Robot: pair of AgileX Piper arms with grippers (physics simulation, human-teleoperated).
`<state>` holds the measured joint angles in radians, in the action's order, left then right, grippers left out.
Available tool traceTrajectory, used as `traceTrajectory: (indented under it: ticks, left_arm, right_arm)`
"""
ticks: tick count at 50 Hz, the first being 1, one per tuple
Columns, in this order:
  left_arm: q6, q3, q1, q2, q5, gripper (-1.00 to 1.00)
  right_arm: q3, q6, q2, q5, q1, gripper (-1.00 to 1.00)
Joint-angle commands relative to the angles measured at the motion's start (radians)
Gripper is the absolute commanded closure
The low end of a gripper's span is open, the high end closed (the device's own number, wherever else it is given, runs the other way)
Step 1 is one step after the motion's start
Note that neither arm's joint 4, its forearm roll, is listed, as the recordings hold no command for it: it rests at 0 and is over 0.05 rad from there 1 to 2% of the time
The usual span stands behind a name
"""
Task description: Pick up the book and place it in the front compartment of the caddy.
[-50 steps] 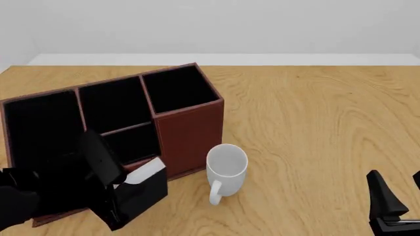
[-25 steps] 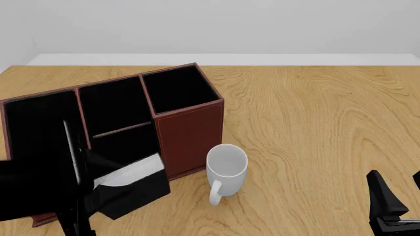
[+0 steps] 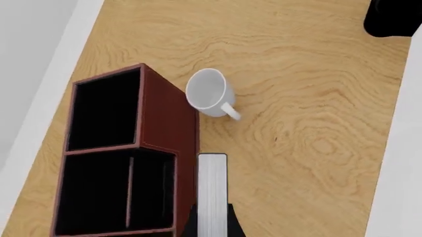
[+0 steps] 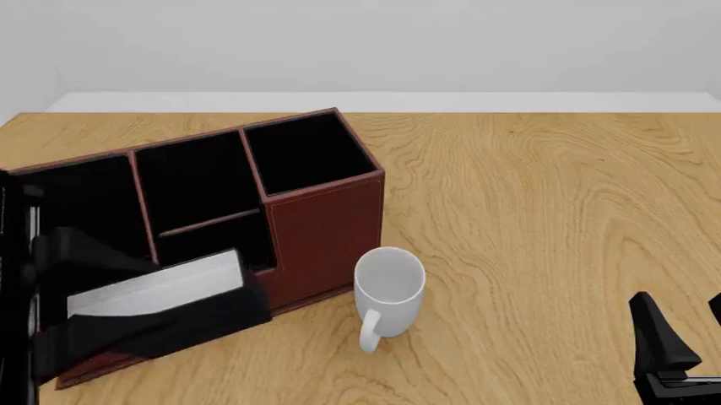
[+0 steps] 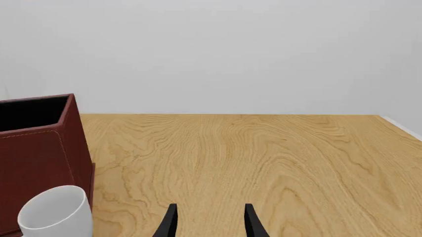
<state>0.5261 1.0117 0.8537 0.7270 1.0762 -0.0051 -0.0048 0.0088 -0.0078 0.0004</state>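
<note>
A reddish-brown caddy [image 4: 321,221] stands on the wooden table [image 4: 541,219], all four black-lined slots empty. The left claw [image 3: 212,228] grips the black book [image 4: 158,305], page edges up, just outside the caddy's low wall, now turned flatter and shifted leftward. A white mug [image 4: 387,287] stands beside it. The right claw [image 5: 209,222] hangs open, unmoved.

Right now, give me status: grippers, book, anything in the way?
Left gripper shut on book, held above caddy near side. Right gripper open, idle. Mug beside caddy, clear of the book.
</note>
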Motion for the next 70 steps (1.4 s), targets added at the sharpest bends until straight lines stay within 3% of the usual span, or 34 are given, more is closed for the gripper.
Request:
traceTrajectory:
  ticks: [1, 2, 9, 13, 17, 24, 51, 70]
  left_arm:
    - [0.155, 0.125, -0.076, -0.019, 0.095, 1.0]
    - [0.186, 0.118, -0.095, -0.03, 0.1, 1.0]
    - [0.222, 0.182, -0.14, -0.011, 0.118, 1.0]
    - [0.262, 0.167, -0.162, -0.017, 0.109, 1.0]
    - [0.265, 0.196, -0.145, 0.001, 0.106, 1.0]
    - [0.33, 0.206, -0.143, 0.003, 0.091, 1.0]
    - [0.349, 0.271, -0.224, 0.086, 0.0, 1.0]
    - [0.344, 0.234, -0.292, 0.114, -0.07, 1.0]
  right_arm:
    - [0.0, 0.0, 0.0, 0.0, 0.0, -1.0]
    - [0.0, 0.0, 0.0, 0.0, 0.0, -1.0]
    - [0.0, 0.0, 0.0, 0.0, 0.0, -1.0]
    - [0.0, 0.0, 0.0, 0.0, 0.0, -1.0]
    - [0.0, 0.0, 0.0, 0.0, 0.0, -1.0]
    - [0.0, 0.0, 0.0, 0.0, 0.0, -1.0]
    - [0.0, 0.0, 0.0, 0.0, 0.0, -1.0]
    - [0.0, 0.0, 0.0, 0.0, 0.0, -1.0]
